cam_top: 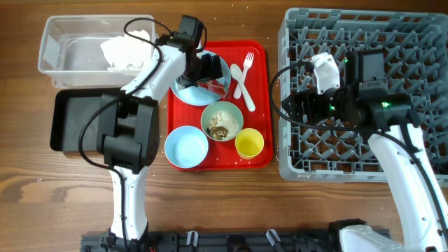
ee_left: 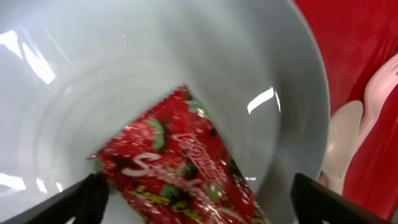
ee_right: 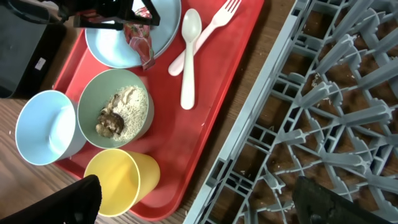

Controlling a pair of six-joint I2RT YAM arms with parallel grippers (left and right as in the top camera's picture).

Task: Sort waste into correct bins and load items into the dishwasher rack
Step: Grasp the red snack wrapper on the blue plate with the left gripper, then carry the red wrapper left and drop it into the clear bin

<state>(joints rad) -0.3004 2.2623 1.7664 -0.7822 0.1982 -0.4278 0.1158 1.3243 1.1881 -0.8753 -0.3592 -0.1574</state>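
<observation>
The left claw (ee_left: 208,200) hangs spread just above the plate (ee_left: 273,56), one fingertip on each side of the red wrapper (ee_left: 180,162). The wrapper lies flat on the plate near its middle, and nothing is pinched yet. The left tip stands just beside the wrapper's edge.

The step in hand looks like lifting this wrapper off for the bins. The foil is thin, slick and lies flush on a glossy surface, so the tips should come down until they nearly brush the plate. They should then close slowly so the foil buckles up between them instead of sliding away. A straight lift afterwards would keep the plate from being dragged across the red tray (ee_right: 205,118).

Beside the plate lie the spoon (ee_right: 188,62) and fork (ee_right: 214,25), touching each other. Nearer the robot sit a green bowl (ee_right: 92,87) holding food scraps (ee_right: 127,109), a blue bowl (ee_right: 46,127) and a yellow cup (ee_right: 121,180).

Left of the tray on the tabletop are the black tray (cam_top: 73,122) and the clear tub (cam_top: 70,52), where a napkin (cam_top: 126,50) lies. The wrapper probably belongs with it.

Farthest off, the right claw (ee_right: 199,202) hovers spread and empty at the near edge of the rack (cam_top: 413,35).
</observation>
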